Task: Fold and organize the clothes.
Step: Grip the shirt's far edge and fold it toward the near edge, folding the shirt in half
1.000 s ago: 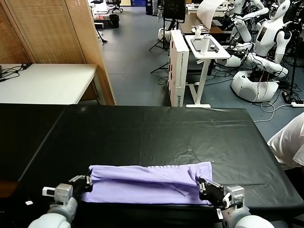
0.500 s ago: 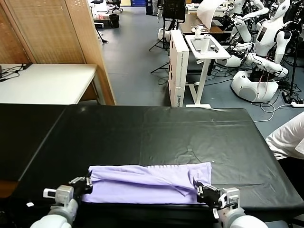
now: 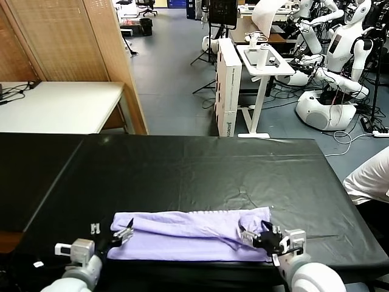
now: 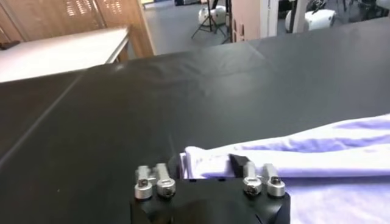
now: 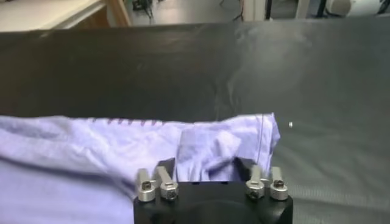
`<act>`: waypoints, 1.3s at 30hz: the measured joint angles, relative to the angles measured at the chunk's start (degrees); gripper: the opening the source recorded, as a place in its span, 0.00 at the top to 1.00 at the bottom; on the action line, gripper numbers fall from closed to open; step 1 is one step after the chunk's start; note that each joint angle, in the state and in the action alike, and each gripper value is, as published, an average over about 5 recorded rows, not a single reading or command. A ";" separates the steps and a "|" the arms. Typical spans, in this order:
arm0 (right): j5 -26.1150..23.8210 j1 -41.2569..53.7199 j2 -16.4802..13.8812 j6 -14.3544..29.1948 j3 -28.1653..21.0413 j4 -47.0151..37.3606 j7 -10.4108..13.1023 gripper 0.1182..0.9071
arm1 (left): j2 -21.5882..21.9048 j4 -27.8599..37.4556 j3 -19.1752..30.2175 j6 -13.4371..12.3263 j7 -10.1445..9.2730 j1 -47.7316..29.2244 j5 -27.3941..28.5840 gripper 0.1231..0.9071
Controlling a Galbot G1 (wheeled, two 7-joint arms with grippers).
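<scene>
The black surface (image 3: 200, 176) fills most of the head view, its covering slightly wrinkled. Near its front edge lies the T-shirt (image 3: 188, 236), pale lavender, folded into a long flat band running side to side, with a loose ridge of cloth along its far side and a bunched lump at its right end.

The fabric looks thin, light and limp. It will likely sag and slide on the smooth covering, so a fold should hold only if laid down flat. The best holds appear to be the two near corners of the band, pinching through all layers so none slips free.

The left tool (image 3: 111, 233) sits at the band's left end with its fingers spread apart, gripping nothing. The right tool (image 3: 261, 234) sits at the right end over the lump, likewise spread and empty, the cloth lying loose between its fingers (image 5: 166, 170).
</scene>
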 joint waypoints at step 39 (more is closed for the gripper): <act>3.96 9.99 0.49 3.91 -3.37 -10.68 -0.30 0.00 | -2.31 1.19 -4.44 6.05 -5.59 1.08 -12.19 0.00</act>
